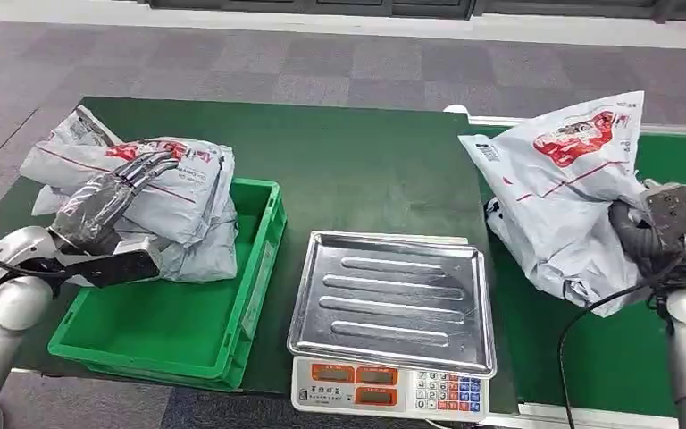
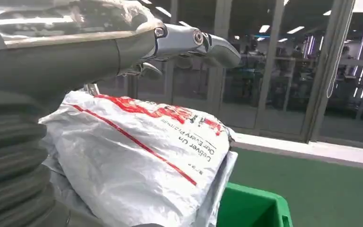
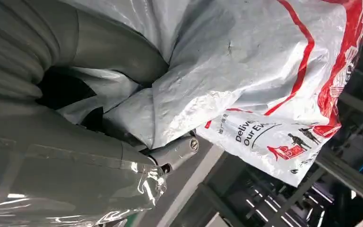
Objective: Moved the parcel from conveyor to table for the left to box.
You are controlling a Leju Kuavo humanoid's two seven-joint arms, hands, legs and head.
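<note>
A grey parcel [image 1: 564,192] is gripped from below by the right hand [image 1: 648,234] and held above the conveyor's [image 1: 589,357] left edge; its fingers are largely hidden by crumpled plastic. The left hand [image 1: 112,198] is laid, fingers spread, on another parcel [image 1: 183,201] heaped across the green box's [image 1: 179,331] far-left corner, holding nothing; a scale [image 1: 391,308] stands between.

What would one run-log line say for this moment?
right hand: grips grey parcel above conveyor | left hand: rests on parcels at green crate | scale tray: bare
</note>
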